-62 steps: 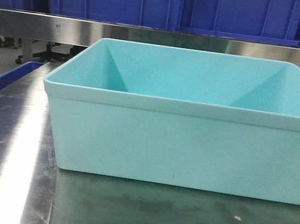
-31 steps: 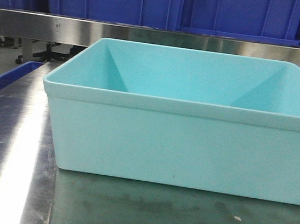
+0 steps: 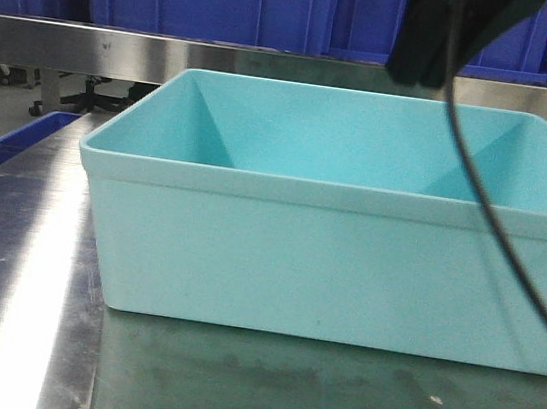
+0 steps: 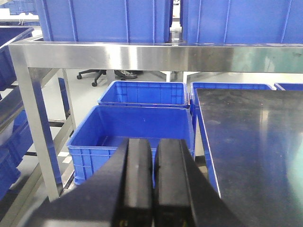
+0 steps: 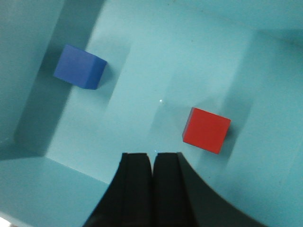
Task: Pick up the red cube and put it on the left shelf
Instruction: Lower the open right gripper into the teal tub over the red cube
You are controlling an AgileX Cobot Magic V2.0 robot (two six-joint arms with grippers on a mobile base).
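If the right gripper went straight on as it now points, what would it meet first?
Probably the bare floor of the teal bin: the shut right gripper aims between the blue cube and the red cube, touching neither. Depth is unclear.

No text, label, brand, number or sign can be read in any of the views.
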